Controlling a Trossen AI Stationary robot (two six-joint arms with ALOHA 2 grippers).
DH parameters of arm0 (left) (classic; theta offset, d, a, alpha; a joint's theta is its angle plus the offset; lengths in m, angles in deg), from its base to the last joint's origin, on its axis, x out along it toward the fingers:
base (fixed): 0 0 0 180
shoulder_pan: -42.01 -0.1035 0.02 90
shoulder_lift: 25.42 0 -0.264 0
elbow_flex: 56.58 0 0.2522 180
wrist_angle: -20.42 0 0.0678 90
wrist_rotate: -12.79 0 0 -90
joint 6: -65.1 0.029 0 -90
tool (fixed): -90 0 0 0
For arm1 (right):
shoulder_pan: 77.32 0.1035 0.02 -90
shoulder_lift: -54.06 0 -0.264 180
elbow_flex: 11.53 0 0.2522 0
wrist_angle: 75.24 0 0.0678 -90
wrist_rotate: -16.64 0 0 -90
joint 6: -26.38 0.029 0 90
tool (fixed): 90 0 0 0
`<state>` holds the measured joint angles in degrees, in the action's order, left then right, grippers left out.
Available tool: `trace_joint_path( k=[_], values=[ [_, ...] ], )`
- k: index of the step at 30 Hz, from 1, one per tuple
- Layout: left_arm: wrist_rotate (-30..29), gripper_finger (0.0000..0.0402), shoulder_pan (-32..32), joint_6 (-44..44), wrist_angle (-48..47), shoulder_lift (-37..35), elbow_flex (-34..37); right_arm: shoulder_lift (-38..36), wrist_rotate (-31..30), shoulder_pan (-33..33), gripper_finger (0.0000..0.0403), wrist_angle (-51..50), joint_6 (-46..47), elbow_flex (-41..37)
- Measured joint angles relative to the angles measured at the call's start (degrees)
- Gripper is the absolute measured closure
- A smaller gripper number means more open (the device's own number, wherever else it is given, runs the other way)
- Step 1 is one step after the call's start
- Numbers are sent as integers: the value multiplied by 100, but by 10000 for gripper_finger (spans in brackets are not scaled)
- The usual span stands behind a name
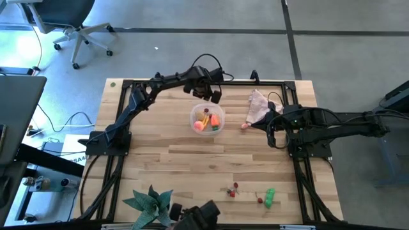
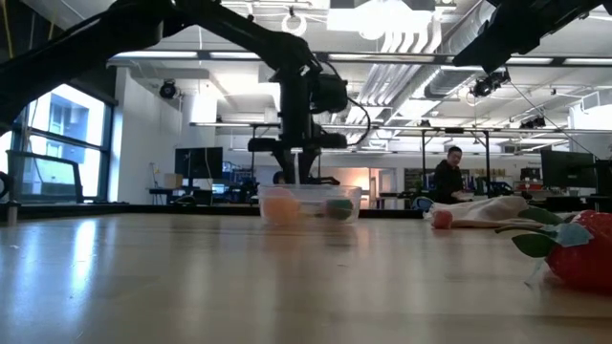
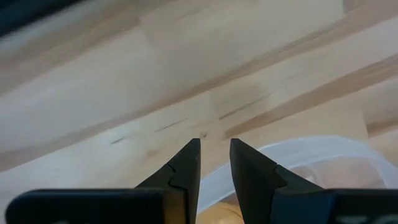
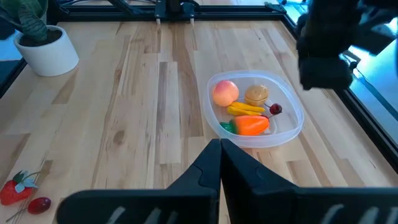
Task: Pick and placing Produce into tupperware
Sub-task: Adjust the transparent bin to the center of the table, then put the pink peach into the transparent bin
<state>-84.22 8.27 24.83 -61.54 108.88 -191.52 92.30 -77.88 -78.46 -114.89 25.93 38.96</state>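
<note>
Bench (image 1: 160, 160), pale wood planks, black frame along its edges; contents listed left to right.

Potted fake plant (image 1: 148, 203): near-left edge, green leaves, not part of the job.

Left end effector (image 1: 214, 97): hovering at the far rim of the tupperware, fingers close together with a thin slit between them and nothing visible in that slit. It is not fully clenched.

Tupperware (image 1: 208, 120): clear, round-cornered, about mid-bench. Inside, per the right wrist view: a pink-red peach-like piece (image 4: 225, 93), a tan potato (image 4: 256, 94), a yellow stick (image 4: 244, 109), an orange carrot (image 4: 251, 125) with a green piece just beside it, and one dark red cherry (image 4: 276, 109).

Red cherries (image 1: 232, 190): loose on the near side, well apart from the container.

Small pink-red piece (image 1: 244, 126): on the wood, touching the cloth's edge.

Pinkish-beige cloth (image 1: 258, 106): far right of the container.

Green pepper (image 1: 270, 197): near edge, a small red piece just beside it.

Right end effector (image 1: 271, 137): clenched, empty, waiting right of centre.

Status, by my reckoning: past halfway. Several pieces are binned; the cherries, the pepper group and the piece by the cloth are left.
</note>
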Motion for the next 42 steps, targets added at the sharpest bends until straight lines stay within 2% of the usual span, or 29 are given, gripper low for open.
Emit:
trace_joint_path(
  k=[3,12,22,30,36,42],
  values=[
    [217,327,0,0,286,0,253,0,0,2,402,0,0,0],
    [519,328,161,-94,259,-2,558,-2,0,0,402,0,0,0],
    [396,328,577,-368,216,-2,669,-1,0,0,402,0,0,0],
    [399,328,558,-516,188,-2,666,-2,0,2,402,0,0,0],
    [566,328,487,-513,-446,-7,141,-2,0,2,402,0,0,0],
    [765,328,398,-455,-1353,-13,-688,0,0,2,402,0,-1,0]
  ],
)
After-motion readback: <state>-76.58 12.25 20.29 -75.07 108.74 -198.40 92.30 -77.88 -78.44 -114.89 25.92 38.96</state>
